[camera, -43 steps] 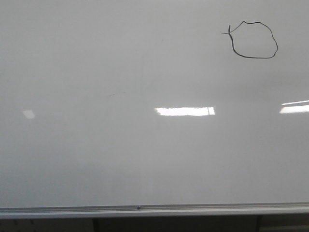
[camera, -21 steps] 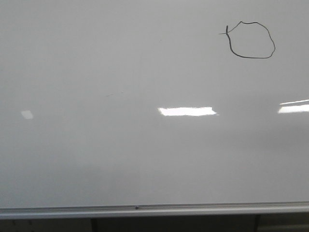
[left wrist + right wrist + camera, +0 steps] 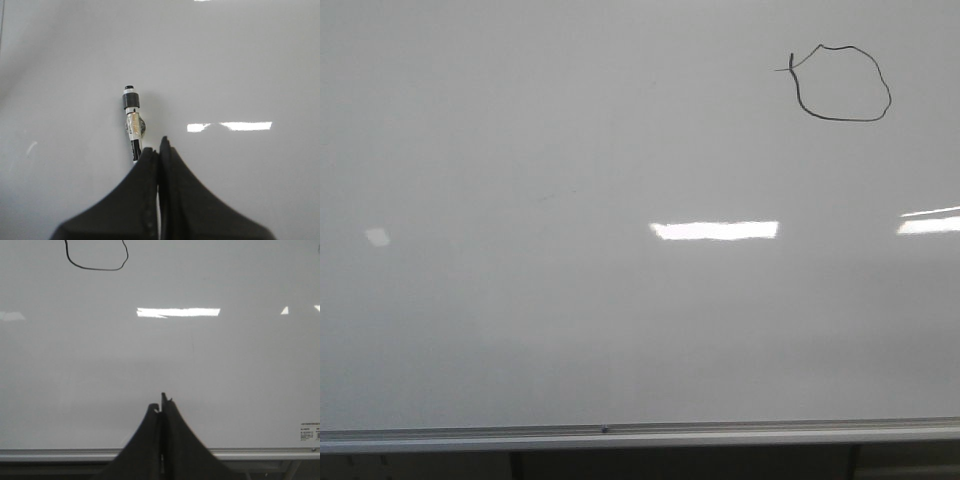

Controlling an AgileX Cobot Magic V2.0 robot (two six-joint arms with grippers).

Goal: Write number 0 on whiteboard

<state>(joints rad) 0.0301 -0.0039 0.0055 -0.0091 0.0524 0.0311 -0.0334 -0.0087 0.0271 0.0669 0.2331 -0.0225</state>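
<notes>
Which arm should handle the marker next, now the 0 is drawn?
Left, probably. The left gripper is shut on the marker, in front of the whiteboard. The right gripper is shut and empty. The number 0 looks closed, so capping or stowing suits the left.

Whiteboard (image 3: 570, 330): smooth, glossy pale grey-white surface throwing bright reflections; brushed silver metal edge strip (image 3: 640, 434) at 6 o'clock. Number 0 (image 3: 840, 84), at 1 o'clock, is thin matt black ink. Left gripper (image 3: 159, 152) and right gripper (image 3: 161, 405) look matt black; the marker (image 3: 133, 121) looks like glossy plastic.
</notes>
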